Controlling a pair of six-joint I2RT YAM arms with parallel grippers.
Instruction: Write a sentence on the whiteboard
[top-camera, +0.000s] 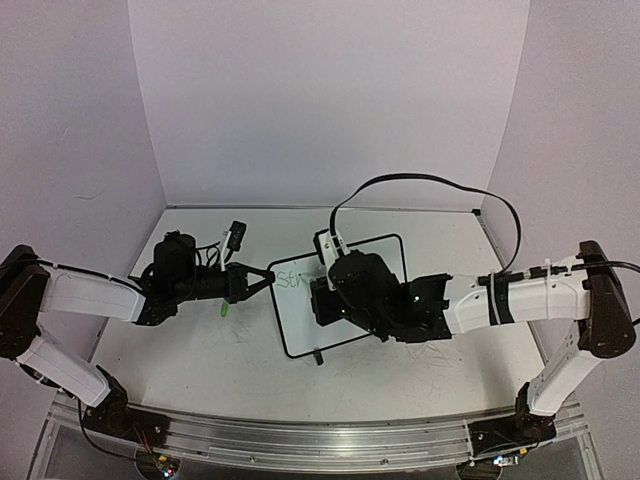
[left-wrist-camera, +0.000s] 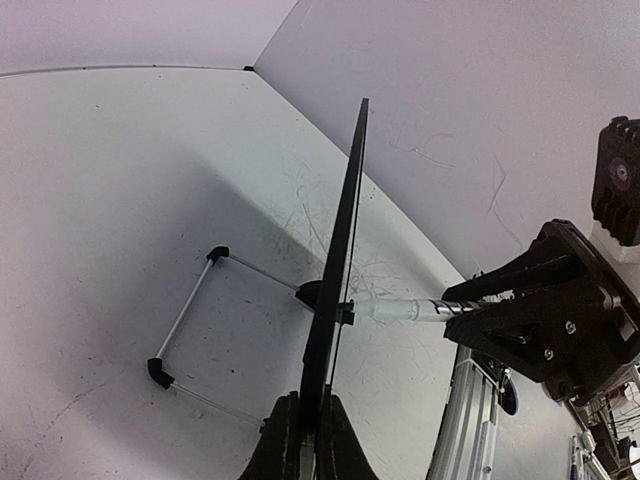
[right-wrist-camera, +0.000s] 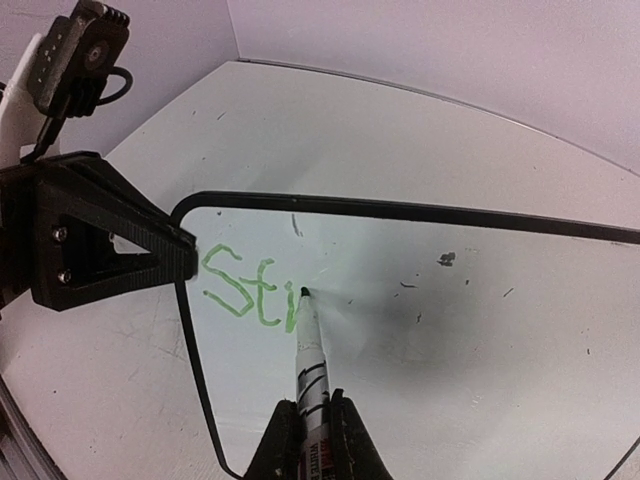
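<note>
Two robot arms share the job at a scuffed white counter (top-camera: 190, 350). The left pincer (top-camera: 264, 277) is clamped on the left edge of a small rectangular whiteboard (right-wrist-camera: 470, 340) with a thin black rounded frame, apparently to steady it against the push of the pen. The right pincer (right-wrist-camera: 305, 428) is closed around the barrel of a white felt-tip marker (right-wrist-camera: 309, 355) with black bands, held tip-forward much as a writer would hold it. The board sits mid-counter between the two arms, leaning on a thin wire stand (left-wrist-camera: 186, 318) with black feet behind it, which turns its face toward the marker. The tip touches the board just right of the green handwritten letters (right-wrist-camera: 240, 287) "Sti", the opening of the sentence near the top left corner. Most of the writing looks yet to come, and the rest of the board carries only faint grey specks.
</note>
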